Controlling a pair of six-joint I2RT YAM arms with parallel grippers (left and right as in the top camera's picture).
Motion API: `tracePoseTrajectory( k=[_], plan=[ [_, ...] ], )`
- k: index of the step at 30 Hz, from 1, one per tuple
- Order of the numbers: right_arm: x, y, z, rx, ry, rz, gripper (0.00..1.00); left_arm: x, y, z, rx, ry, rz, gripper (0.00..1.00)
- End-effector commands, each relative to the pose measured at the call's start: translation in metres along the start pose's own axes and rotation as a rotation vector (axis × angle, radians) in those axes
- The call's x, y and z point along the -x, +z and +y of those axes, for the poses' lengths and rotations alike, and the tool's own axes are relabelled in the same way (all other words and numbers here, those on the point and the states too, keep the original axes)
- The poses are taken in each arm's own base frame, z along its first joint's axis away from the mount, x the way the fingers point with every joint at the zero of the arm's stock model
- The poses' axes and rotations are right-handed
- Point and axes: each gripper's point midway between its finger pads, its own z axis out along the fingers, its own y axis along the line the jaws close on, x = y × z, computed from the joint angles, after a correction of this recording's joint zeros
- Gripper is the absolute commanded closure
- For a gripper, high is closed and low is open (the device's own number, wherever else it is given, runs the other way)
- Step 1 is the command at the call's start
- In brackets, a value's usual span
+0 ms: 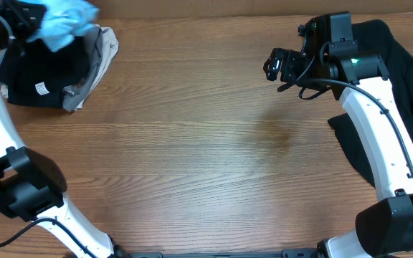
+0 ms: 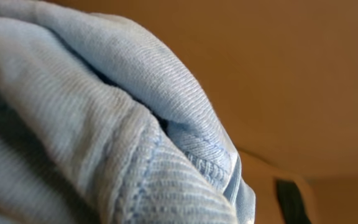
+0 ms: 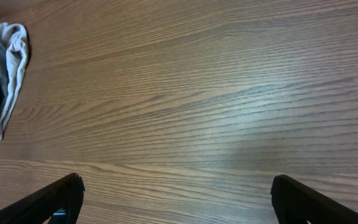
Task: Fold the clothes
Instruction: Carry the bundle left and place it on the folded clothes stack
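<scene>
While the blue T-shirt (image 1: 67, 20) hangs bunched at the far left corner of the table (image 1: 192, 158), over the pile of folded garments (image 1: 45, 75), the left gripper is buried in its cloth, pinching the fabric. The right gripper (image 1: 273, 66) hovers with fingers spread wide above bare wood, beside the black T-shirt (image 1: 407, 64), seemingly placed ready to take a hem once the blue shirt is laid flat for folding.
</scene>
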Motion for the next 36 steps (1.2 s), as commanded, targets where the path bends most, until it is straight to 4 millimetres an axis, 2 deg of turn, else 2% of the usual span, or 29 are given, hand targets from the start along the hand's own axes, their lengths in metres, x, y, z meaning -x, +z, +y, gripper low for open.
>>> tracePoseTrajectory(
  k=[1,5,7,11,12,14,15,17,20,24,29,32,34,36],
  plan=[
    [-0.001,0.005,-0.003,-0.011,-0.002,0.009,0.00,0.024,-0.017,0.008,0.120,0.004,-0.111,0.96],
    [-0.002,0.005,-0.004,-0.013,-0.001,0.015,0.00,0.029,-0.013,0.031,0.213,0.009,-0.152,0.96],
    [-0.004,0.005,-0.004,-0.015,0.000,0.021,0.00,0.027,-0.005,0.042,0.221,0.013,-0.157,0.96],
    [-0.008,0.004,-0.006,-0.020,0.005,0.038,0.00,0.019,0.005,0.066,0.271,-0.007,-0.149,0.96],
    [-0.010,0.004,-0.006,-0.023,0.007,0.045,0.00,0.011,0.006,0.081,0.322,-0.033,-0.131,0.96],
    [-0.011,0.004,-0.006,-0.024,0.007,0.048,0.00,0.002,0.003,0.093,0.379,-0.052,-0.107,0.96],
    [-0.011,0.004,-0.006,-0.024,0.007,0.048,0.00,-0.004,-0.001,0.102,0.429,-0.054,-0.088,0.79],
    [-0.010,0.004,-0.006,-0.024,0.007,0.048,0.00,-0.014,-0.010,0.118,0.513,-0.032,-0.047,0.00],
    [-0.010,0.004,-0.006,-0.024,0.006,0.047,0.00,-0.019,-0.019,0.132,0.568,0.036,-0.003,0.00],
    [-0.010,0.004,-0.006,-0.024,0.006,0.047,0.00,-0.010,-0.032,0.131,0.576,0.103,-0.008,0.00],
    [-0.010,0.004,-0.006,-0.024,0.006,0.047,0.00,0.005,-0.059,0.104,0.577,0.242,-0.012,0.00],
    [-0.010,0.004,-0.006,-0.024,0.006,0.047,0.00,0.008,-0.074,0.083,0.574,0.374,0.021,0.01],
    [-0.010,0.004,-0.006,-0.024,0.006,0.045,0.00,0.007,-0.079,0.073,0.571,0.444,0.039,0.07],
    [-0.009,0.004,-0.006,-0.023,0.006,0.042,0.00,0.008,-0.079,0.068,0.572,0.521,0.053,0.27]
  ],
)
